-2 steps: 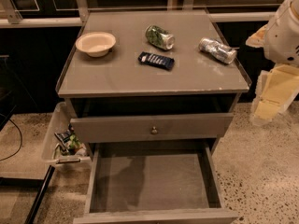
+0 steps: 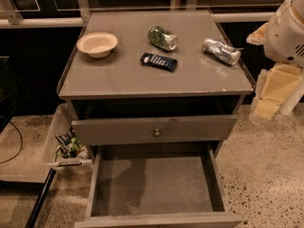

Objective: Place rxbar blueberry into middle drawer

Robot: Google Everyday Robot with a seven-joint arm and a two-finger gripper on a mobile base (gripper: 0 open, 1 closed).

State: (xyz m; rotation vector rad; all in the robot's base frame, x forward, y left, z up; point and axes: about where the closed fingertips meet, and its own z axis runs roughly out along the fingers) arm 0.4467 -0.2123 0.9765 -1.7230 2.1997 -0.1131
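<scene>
rxbar blueberry [image 2: 159, 61] is lying flat mid cabinet top [image 2: 118, 77], green can [image 2: 162, 37] at its 12 o'clock. Middle drawer [image 2: 152, 186] is sitting open below. Gripper [image 2: 273, 96] is hanging at the bar's 3 o'clock, well apart; it's fully open.

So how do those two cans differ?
The green can looks dark, the silver can shiny and dented. The green can lies mid-table behind the rxbar blueberry, the silver can near the right edge. Both lie on their sides. The gripper hangs right of the cabinet.
</scene>
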